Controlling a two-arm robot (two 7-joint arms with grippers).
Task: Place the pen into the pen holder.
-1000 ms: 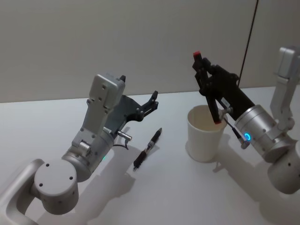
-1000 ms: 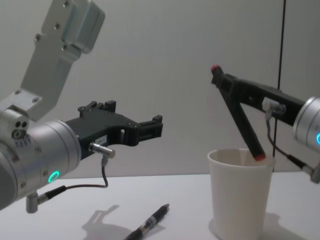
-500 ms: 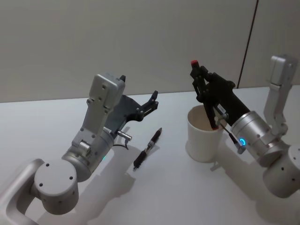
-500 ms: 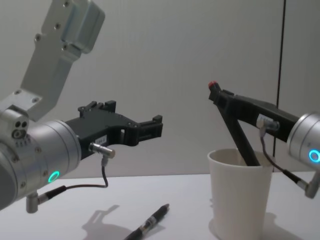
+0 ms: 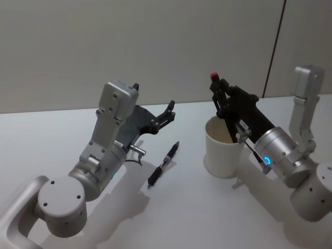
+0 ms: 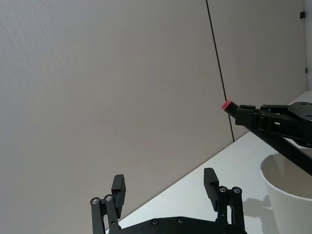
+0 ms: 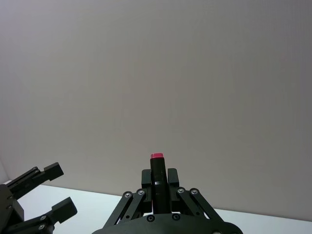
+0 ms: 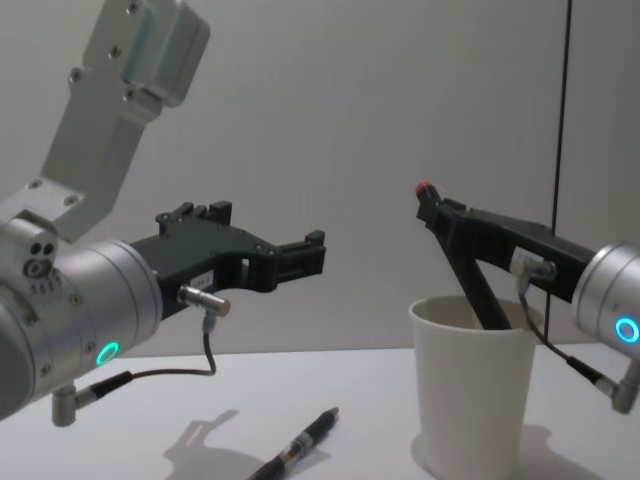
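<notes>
Pen (image 8: 478,296), red-capped, tilted: lower end inside pen holder (image 5: 220,158), cap end above rim. Held by right gripper (image 5: 220,95), fingers pinching barrel near cap from both sides; high grip leaves lower barrel free to enter pen holder. Judgement: insertion under way, release not yet made; tilt could nudge pen holder. 2nd pen (image 5: 163,165) lies flat on table (image 5: 181,212), between pen holder and left arm. Idle left gripper (image 5: 169,111) hovers above table, fingers spread, holding nothing.

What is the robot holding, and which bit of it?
The right gripper pinches a black pen near its top, just under the red tip; its lower end is in the white cup. The left gripper holds nothing.
</notes>
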